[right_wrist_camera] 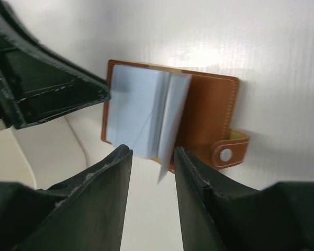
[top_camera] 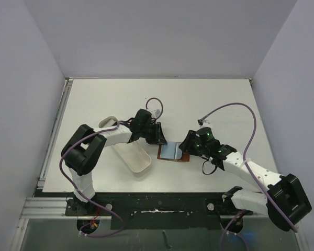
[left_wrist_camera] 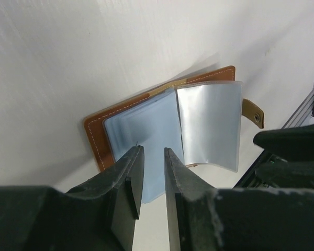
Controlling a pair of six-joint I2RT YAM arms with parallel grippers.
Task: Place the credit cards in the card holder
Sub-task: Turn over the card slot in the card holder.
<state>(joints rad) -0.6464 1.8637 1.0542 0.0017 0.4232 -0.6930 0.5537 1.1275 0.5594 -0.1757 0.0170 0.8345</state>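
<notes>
The card holder (top_camera: pixel 182 156) lies open on the table between both grippers, brown leather with a snap tab (right_wrist_camera: pixel 227 153) and clear plastic sleeves (left_wrist_camera: pixel 209 125). A bluish-grey sheet (left_wrist_camera: pixel 141 133) covers its left half and stops short of the near edge; I cannot tell whether it is a credit card or a sleeve. My left gripper (left_wrist_camera: pixel 153 149) hovers over that sheet, jaws a narrow gap apart with nothing between them. My right gripper (right_wrist_camera: pixel 152 149) is open at the opposite edge, and one raised sleeve leaf (right_wrist_camera: pixel 172 125) stands between its fingertips, untouched.
A long white oblong tray (top_camera: pixel 131 154) lies just left of the card holder, under the left arm. Each wrist view shows the other gripper close by: the right gripper (left_wrist_camera: pixel 293 151) and the left gripper (right_wrist_camera: pixel 42 78). Cables loop above both wrists.
</notes>
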